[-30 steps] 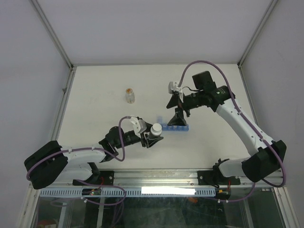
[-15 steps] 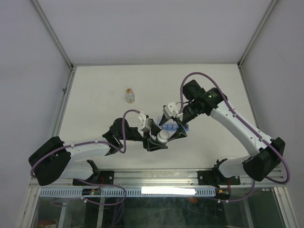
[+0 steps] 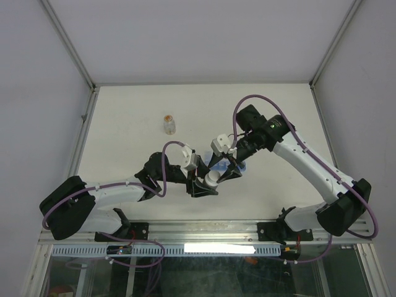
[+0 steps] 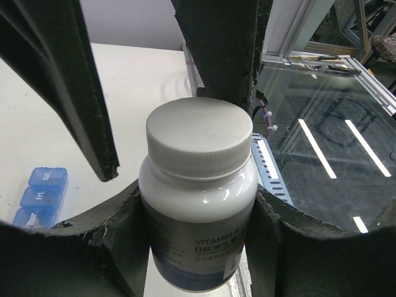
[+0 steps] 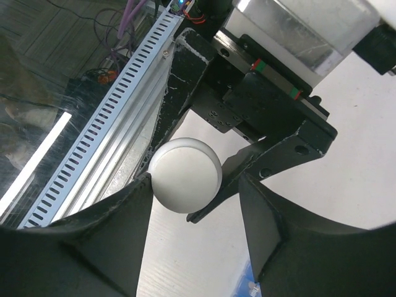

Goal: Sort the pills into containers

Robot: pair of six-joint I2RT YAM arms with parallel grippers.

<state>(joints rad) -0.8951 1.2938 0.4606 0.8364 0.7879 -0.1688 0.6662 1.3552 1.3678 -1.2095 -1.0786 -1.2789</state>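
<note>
My left gripper [image 3: 206,183] is shut on a white vitamin bottle [image 4: 198,185] with a dark band and holds it upright by its body, just in front of the containers. My right gripper [image 3: 224,171] hangs over the bottle's white cap [image 5: 185,174] with its fingers [image 5: 105,235] either side of it. One finger touches the cap and a gap shows at the other, so it is open. The containers, a blue strip [image 3: 242,166] of lidded compartments, lie mostly hidden under the right gripper; their end shows in the left wrist view [image 4: 40,195]. No loose pills show.
A small clear vial [image 3: 169,124] with orange contents stands alone at the back left of the white table [image 3: 124,124]. The aluminium rail [image 5: 117,105] at the table's near edge runs in front of the bottle.
My right gripper swung toward the near edge from above the blue strip to the bottle's cap, and its jaws narrowed. My left gripper carried the bottle slightly right and toward the near edge.
</note>
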